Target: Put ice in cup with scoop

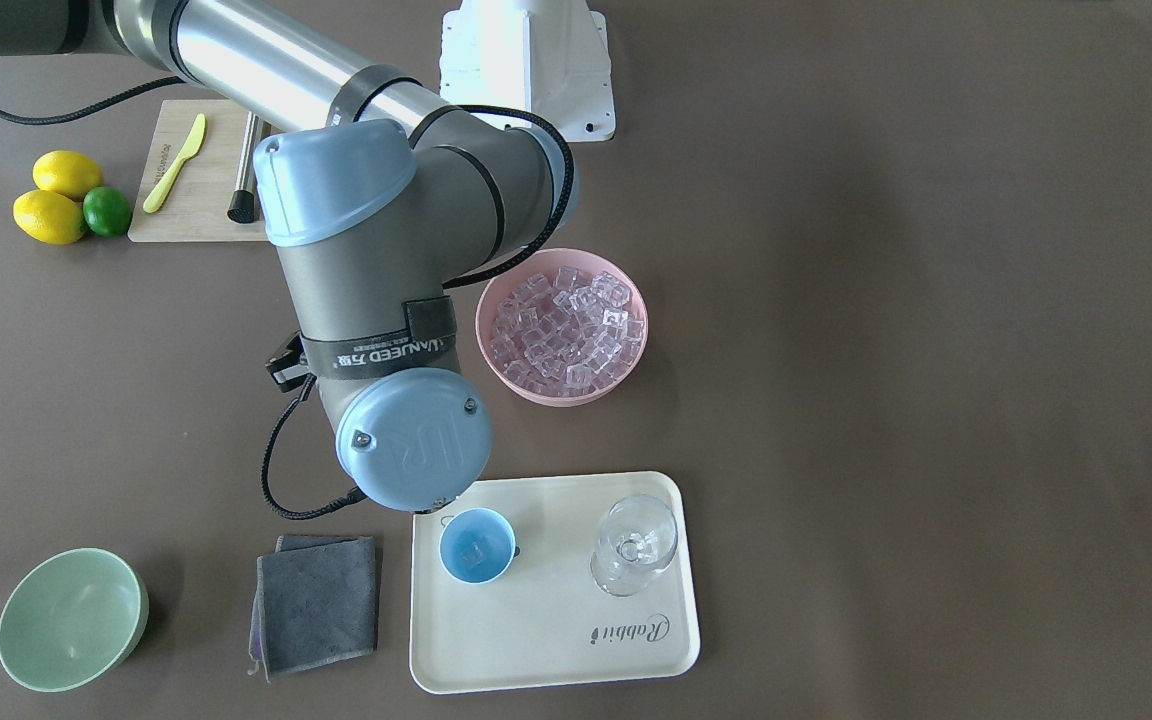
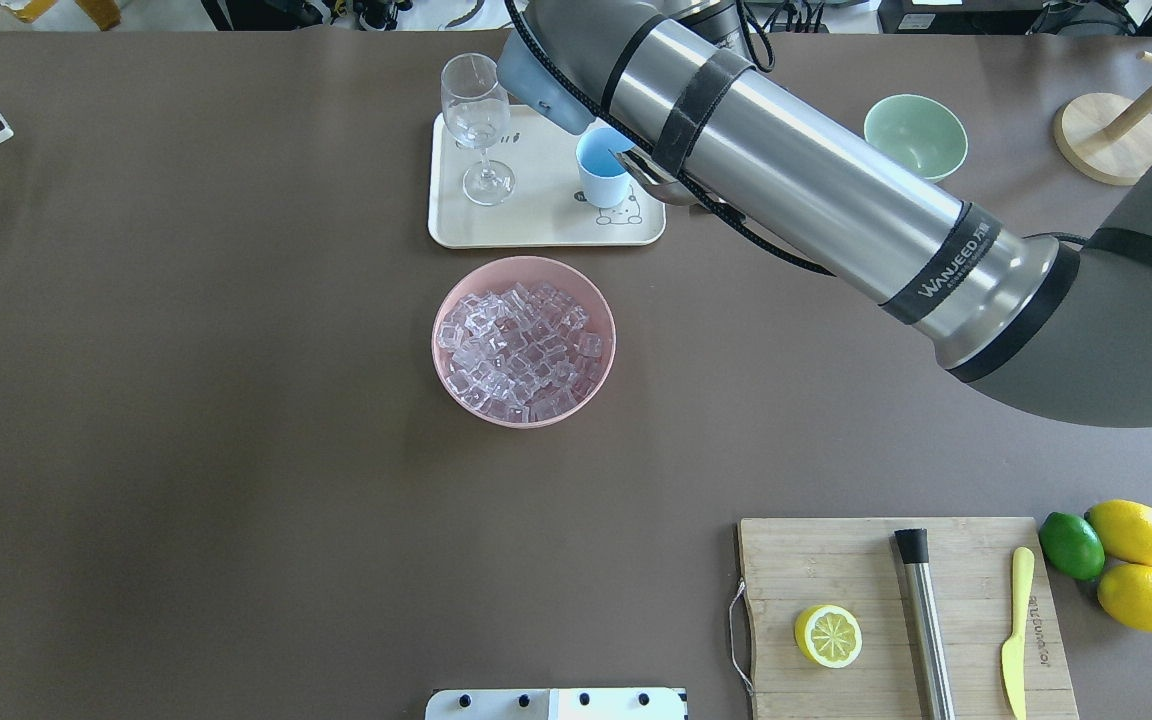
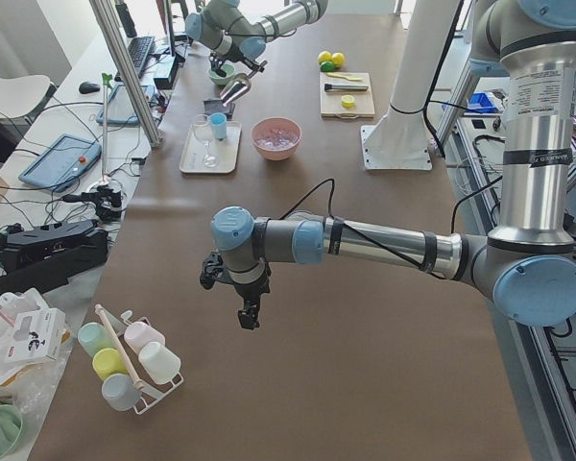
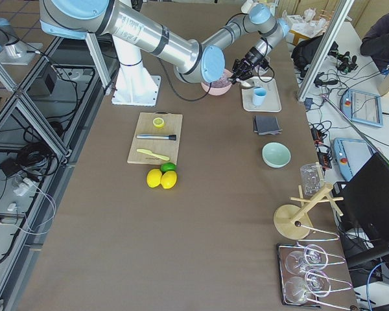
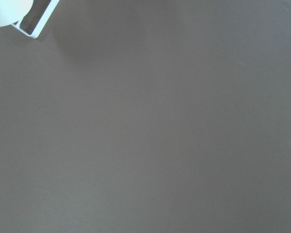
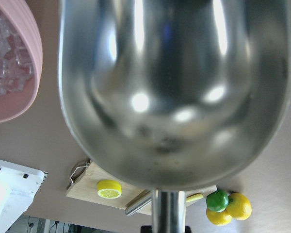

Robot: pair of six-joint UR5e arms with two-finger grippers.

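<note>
The light-blue cup (image 1: 476,545) stands on the cream tray (image 1: 556,640), with what looks like one clear cube inside. The ice (image 1: 564,325) fills the pink bowl (image 1: 561,398) behind the tray. My right arm reaches over the tray's corner, and its gripper (image 4: 244,67) is shut on the handle of the steel scoop (image 6: 172,87). The scoop's trough (image 2: 664,185) sits right beside the cup (image 2: 601,170); no ice shows in it. My left gripper (image 3: 248,312) hangs over bare table far from the tray; I cannot tell if it is open.
A clear stemmed glass (image 1: 634,545) stands on the tray beside the cup. A grey cloth (image 1: 318,605) and a pale-green bowl (image 1: 71,620) lie near the tray. A cutting board (image 2: 901,610) holds a lemon half, steel rod and yellow knife, with lemons and a lime (image 2: 1121,560) beside it.
</note>
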